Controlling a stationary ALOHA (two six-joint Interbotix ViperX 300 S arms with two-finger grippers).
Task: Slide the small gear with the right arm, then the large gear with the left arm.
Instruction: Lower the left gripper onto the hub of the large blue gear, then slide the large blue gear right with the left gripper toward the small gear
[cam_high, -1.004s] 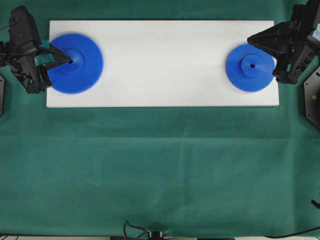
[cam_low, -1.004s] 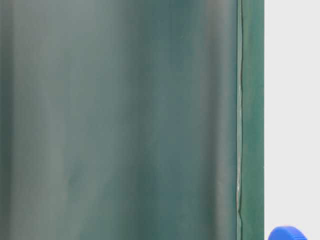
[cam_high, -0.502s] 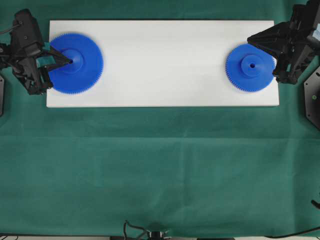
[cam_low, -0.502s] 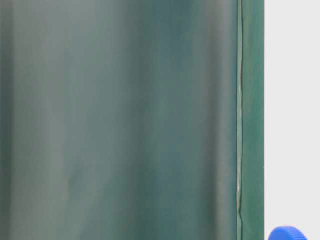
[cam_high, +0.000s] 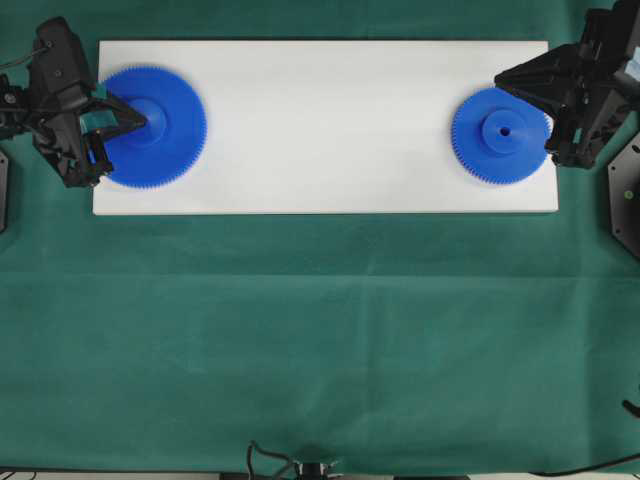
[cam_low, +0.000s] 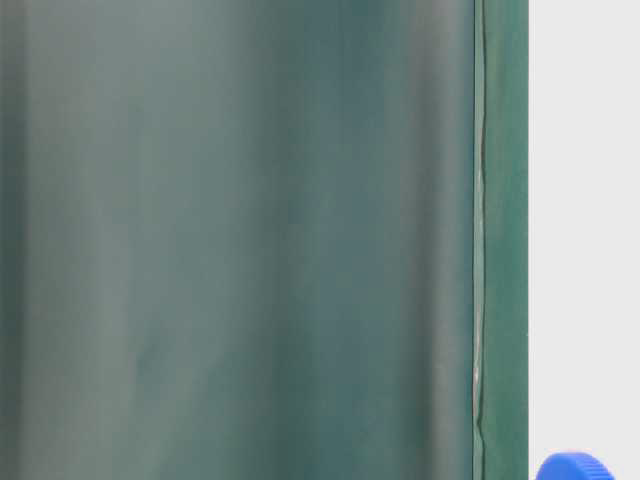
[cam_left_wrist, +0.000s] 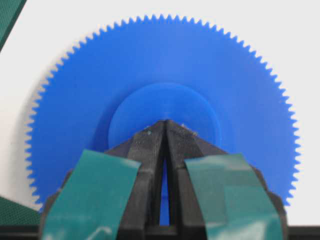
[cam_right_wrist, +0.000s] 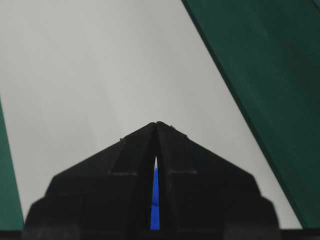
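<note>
The large gear (cam_high: 165, 135) lies at the left end of the white board (cam_high: 320, 130). My left gripper (cam_high: 141, 122) is shut, with its pointed tip resting at the gear's raised hub. In the left wrist view the teal-patched gripper (cam_left_wrist: 165, 122) meets at the hub of the large gear (cam_left_wrist: 165, 60). The small gear (cam_high: 500, 140) lies at the board's right end. My all-black right gripper (cam_high: 498, 82) is shut, its tip over the board just beyond the small gear's far rim. In the right wrist view the right gripper (cam_right_wrist: 156, 123) points across the bare board (cam_right_wrist: 100, 75), with a blue sliver of the small gear (cam_right_wrist: 155, 205) behind the tips.
Green cloth (cam_high: 320, 340) covers the table around the board. Black arm mounts (cam_high: 625, 195) stand at the right edge. In the table-level view a blue gear edge (cam_low: 573, 466) shows on the board; which gear it is I cannot tell.
The left arm's body has shifted a little to the right while its tip stays at the large gear's hub. Both gears and the right arm have not moved.
</note>
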